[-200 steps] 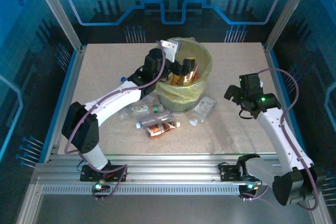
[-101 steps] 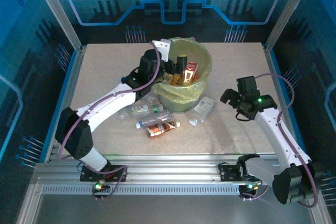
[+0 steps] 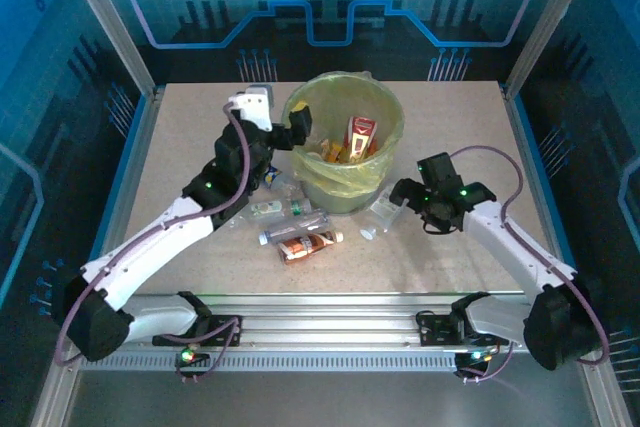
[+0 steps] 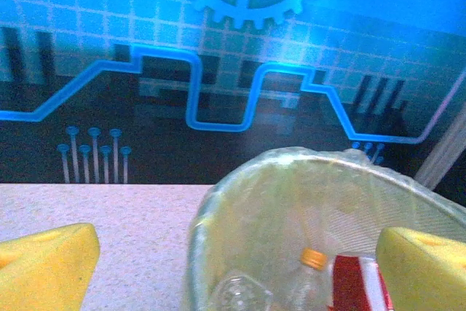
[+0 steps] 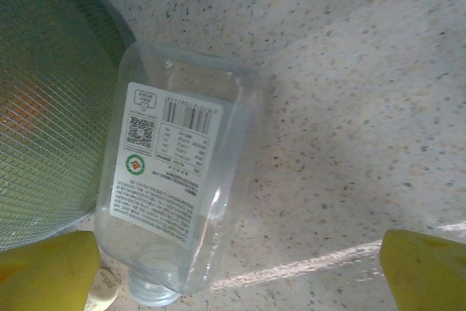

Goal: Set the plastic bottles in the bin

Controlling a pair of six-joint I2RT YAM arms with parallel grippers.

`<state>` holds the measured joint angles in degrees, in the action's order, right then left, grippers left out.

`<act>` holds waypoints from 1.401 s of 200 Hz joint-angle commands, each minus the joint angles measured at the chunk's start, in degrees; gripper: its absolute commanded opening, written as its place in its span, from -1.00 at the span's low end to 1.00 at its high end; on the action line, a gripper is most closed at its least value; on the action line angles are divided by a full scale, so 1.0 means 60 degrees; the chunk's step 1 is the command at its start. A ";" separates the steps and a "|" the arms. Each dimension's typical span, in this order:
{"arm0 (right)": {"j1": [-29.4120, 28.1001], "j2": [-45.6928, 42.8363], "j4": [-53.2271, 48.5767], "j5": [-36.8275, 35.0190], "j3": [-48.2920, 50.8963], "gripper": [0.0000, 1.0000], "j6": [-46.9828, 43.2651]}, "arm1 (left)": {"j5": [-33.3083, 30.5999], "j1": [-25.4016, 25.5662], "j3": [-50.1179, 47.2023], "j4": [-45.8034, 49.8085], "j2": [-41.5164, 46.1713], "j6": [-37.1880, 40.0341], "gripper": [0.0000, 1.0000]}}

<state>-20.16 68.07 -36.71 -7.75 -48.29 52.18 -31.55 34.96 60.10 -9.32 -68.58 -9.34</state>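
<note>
The bin (image 3: 345, 152), lined with a yellow-green bag, stands at the table's back centre and holds a red pack (image 3: 360, 132) and other bottles. My left gripper (image 3: 296, 127) hovers open at its left rim; the left wrist view looks into the bin (image 4: 313, 194) at an orange-capped bottle (image 4: 312, 271) and the red pack (image 4: 357, 282). My right gripper (image 3: 405, 193) is open just above a clear flat bottle (image 3: 388, 205) lying against the bin's right side. In the right wrist view this white-labelled bottle (image 5: 178, 194) lies nearer the left fingertip (image 5: 47, 271).
Several bottles lie in front of the bin: a white-labelled one (image 3: 265, 209), a clear one (image 3: 295, 227) and a red-brown one (image 3: 308, 244). A small white cap (image 3: 368, 234) sits nearby. The bin's mesh wall (image 5: 44, 107) is close on the left of the flat bottle.
My left gripper has drawn back from over the bin to its left rim, and the red pack now stands inside. My right arm has swung left and down over the clear flat bottle.
</note>
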 commanded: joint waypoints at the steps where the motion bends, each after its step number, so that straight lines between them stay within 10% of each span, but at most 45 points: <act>1: -0.0226 0.0203 0.0745 0.0197 0.0065 1.00 0.0296 | -0.1037 -0.0150 -0.0601 -0.0349 0.0566 -0.0310 0.98; 280: 0.1185 0.2135 -0.0194 -0.0259 0.0403 0.86 -0.0387 | -0.1087 -0.1098 -0.1518 0.0004 0.1351 -0.1686 0.98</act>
<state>-15.68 81.71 -31.48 -5.96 -47.16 52.40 -37.91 28.95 51.24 -9.28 -60.84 -18.13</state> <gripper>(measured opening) 0.933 0.989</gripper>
